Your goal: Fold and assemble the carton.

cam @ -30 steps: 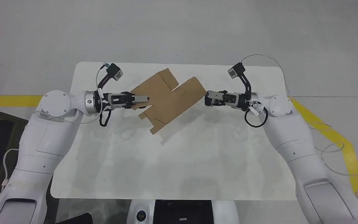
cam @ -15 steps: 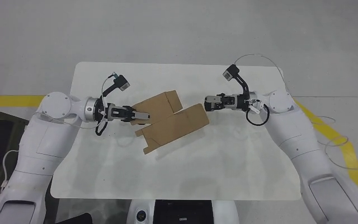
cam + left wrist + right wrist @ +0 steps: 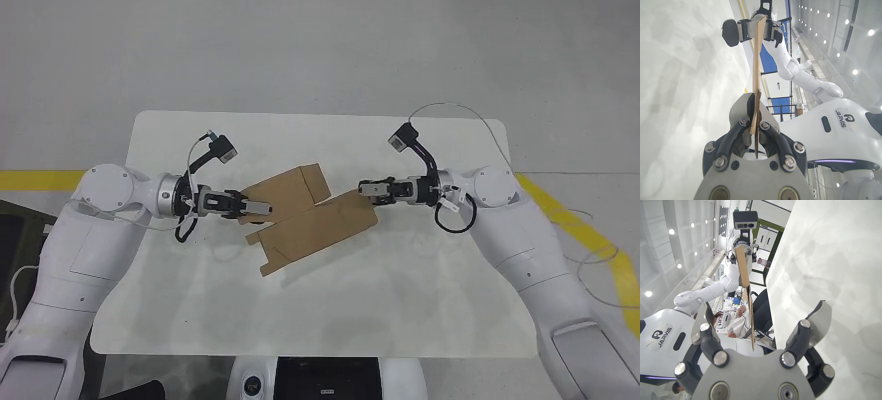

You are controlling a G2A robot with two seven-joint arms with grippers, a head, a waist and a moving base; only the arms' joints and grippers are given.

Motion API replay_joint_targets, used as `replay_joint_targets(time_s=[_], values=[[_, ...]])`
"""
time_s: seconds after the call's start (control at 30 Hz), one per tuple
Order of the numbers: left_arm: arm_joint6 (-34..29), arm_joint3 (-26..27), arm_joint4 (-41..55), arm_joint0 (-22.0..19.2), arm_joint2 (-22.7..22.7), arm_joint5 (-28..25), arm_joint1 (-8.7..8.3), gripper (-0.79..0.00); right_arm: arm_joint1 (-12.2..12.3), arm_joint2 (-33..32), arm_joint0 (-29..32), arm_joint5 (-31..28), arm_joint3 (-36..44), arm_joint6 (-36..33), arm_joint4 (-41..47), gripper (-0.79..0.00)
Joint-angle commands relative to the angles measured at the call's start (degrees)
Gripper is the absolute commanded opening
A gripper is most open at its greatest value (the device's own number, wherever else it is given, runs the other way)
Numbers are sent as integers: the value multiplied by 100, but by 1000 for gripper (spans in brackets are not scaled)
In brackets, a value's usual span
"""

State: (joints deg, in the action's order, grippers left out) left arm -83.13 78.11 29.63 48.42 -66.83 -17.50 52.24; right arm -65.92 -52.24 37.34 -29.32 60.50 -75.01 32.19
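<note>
Flat, notched brown cardboard carton (image 3: 310, 225)

We find a robotics test hall. A white worktop (image 3: 400, 290) stands on a grey floor (image 3: 300, 50) marked with a yellow line (image 3: 35, 180). Overhead, a high white ceiling carries rows of spotlights (image 3: 838, 55). Blue partition panels (image 3: 770, 64) on black frames stand behind.

A white counter (image 3: 330, 290) with rounded corners stands on a pale grey floor (image 3: 300, 50). A yellow floor stripe (image 3: 35, 180) emerges on both sides of the counter. Round ceiling lights (image 3: 871, 32) shine high above it, and a black chair (image 3: 762, 306) sits beside its edge.
</note>
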Motion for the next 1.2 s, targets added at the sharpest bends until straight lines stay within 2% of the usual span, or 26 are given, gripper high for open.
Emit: replay_joint_targets(time_s=[0.0, 0.33, 1.1, 1.13, 1.17], values=[[11, -25, -5, -17, 16, 19, 4, -785, 16, 1, 55, 2, 124, 2, 11, 0], [39, -69, -19, -40, 121, 38, 30, -785, 67, 244, 241, 245, 375, -242, 200, 0], [105, -118, -93, -59, 196, 27, 52, -785, 103, 655, -1, 249, 431, -246, 440, 0], [98, -122, -89, -64, 195, 35, 52, -785, 105, 671, -5, 239, 425, -236, 444, -65], [92, -127, -87, -67, 191, 36, 51, -785, 108, 686, -10, 233, 418, -230, 440, -172]])
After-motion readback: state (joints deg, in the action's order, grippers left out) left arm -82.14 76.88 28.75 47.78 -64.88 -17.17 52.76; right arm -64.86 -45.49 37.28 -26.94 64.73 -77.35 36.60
